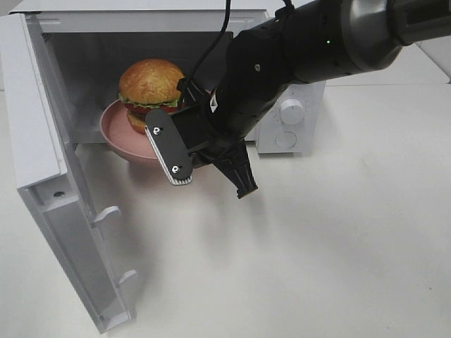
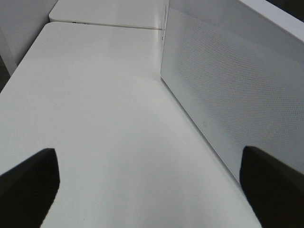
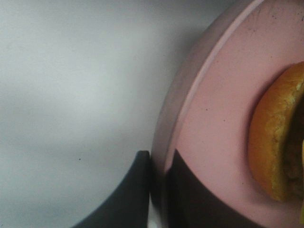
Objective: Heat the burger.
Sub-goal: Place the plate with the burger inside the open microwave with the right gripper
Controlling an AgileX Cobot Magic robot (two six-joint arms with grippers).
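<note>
Right claw (image 3: 158, 161) pinches round pink plate's rim (image 3: 190, 90) so golden-bunned burger (image 1: 151, 83) beyond its tips sits level; left claw (image 2: 152, 190) gapes, empty.

No writing can be read (in any view).
</note>
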